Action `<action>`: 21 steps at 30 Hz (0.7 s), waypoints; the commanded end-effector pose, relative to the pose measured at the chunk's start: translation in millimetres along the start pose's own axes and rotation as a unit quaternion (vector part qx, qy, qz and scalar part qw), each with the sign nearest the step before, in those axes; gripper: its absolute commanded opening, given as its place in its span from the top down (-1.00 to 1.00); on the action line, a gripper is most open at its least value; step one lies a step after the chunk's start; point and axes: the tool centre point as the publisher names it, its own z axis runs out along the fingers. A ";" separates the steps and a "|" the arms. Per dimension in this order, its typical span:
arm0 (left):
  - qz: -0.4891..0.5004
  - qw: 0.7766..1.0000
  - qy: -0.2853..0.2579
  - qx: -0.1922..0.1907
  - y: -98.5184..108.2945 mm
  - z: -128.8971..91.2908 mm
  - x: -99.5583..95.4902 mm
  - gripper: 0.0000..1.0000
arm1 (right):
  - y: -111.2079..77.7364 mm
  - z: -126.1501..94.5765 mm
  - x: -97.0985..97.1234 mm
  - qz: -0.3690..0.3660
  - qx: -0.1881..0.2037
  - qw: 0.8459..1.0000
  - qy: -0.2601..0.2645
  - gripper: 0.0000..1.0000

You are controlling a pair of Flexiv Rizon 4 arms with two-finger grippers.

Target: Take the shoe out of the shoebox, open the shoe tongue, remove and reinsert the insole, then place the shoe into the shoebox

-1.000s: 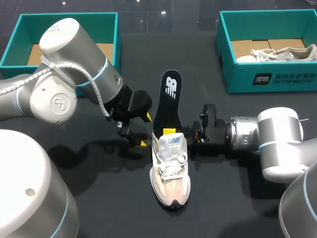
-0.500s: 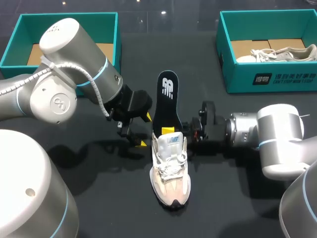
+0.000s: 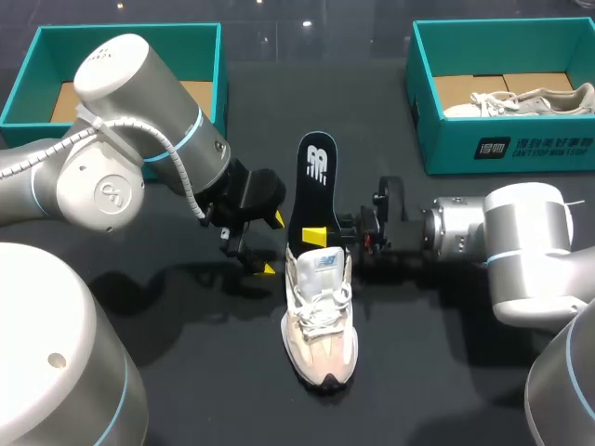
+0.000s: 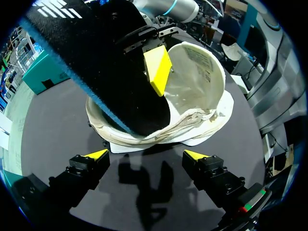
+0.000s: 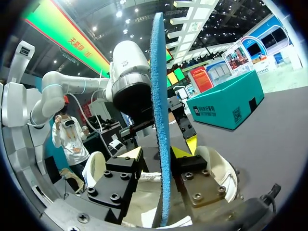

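Observation:
A beige shoe (image 3: 321, 321) lies mid-table, toe toward me. A black insole (image 3: 314, 186) with a blue underside stands out of its heel opening, leaning away. My right gripper (image 3: 319, 237) reaches in from the right at the heel. In the right wrist view the insole (image 5: 159, 96) stands edge-on between the right gripper's (image 5: 161, 153) open fingers, with a gap on one side. My left gripper (image 3: 270, 245) hangs open just left of the shoe. Ahead of the left gripper (image 4: 147, 155) are the shoe's heel (image 4: 202, 86) and the insole (image 4: 96, 62).
A teal shoebox (image 3: 28, 70) stands at the back left with only a cardboard floor showing. At the back right, a second teal shoebox (image 3: 502, 153) holds another pale shoe (image 3: 530, 100). The table is dark.
The right gripper's fingers have spread apart around the insole, and the gripper has risen slightly. The insole's top has leaned a little to the left. The left arm has not moved.

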 end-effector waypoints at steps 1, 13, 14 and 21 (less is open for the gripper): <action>0.000 1.000 0.000 -0.001 -0.3 0.6 0.0 -1.00 | 3.9 1.7 -2.4 0.002 -0.003 1.000 -0.001 0.34; 0.000 1.000 0.000 -0.001 -0.3 0.6 0.0 -1.00 | -18.3 -2.3 -6.7 0.050 -0.011 0.999 -0.015 1.00; 0.000 1.000 0.000 -0.001 -0.3 0.6 0.0 -1.00 | -21.0 -2.9 -6.0 0.054 -0.011 0.998 -0.016 1.00; 0.000 1.000 0.000 -0.001 -0.3 0.6 0.0 -1.00 | -38.2 -5.6 -1.2 0.095 -0.004 0.995 -0.022 1.00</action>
